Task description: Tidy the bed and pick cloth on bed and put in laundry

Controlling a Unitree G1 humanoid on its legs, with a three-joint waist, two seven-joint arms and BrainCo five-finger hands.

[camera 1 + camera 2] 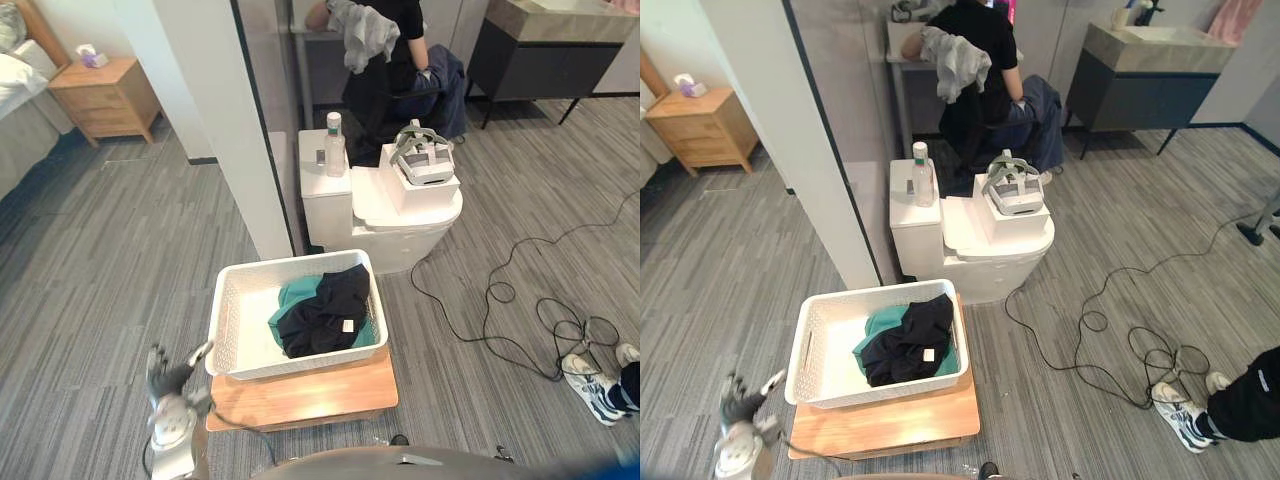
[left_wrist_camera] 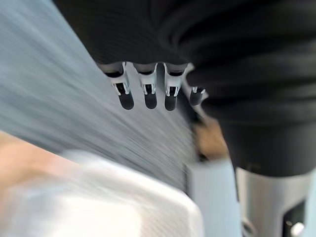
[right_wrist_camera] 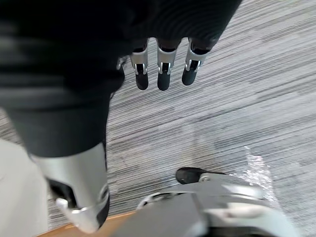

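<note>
Two empty hands: left hand (image 1: 170, 380), fingers spread, just beside the basket (image 1: 228, 300) at its near-left corner; right hand (image 3: 163, 74), fingers loose over carpet (image 3: 247, 98). Your left could snag the perforated plastic rim and drag it off the smooth wooden stand (image 1: 300, 397). Inside, limp black cloth (image 1: 325, 312) lies crumpled over teal cloth (image 1: 293, 296).

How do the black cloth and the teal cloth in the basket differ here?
The black cloth lies on top, while the teal cloth sits beneath it. The black cloth is fully visible, but the teal cloth is mostly covered and peeks out along the edges. The black cloth shows a small white tag; none is visible on the teal cloth. Both lie crumpled in the white basket.
</note>
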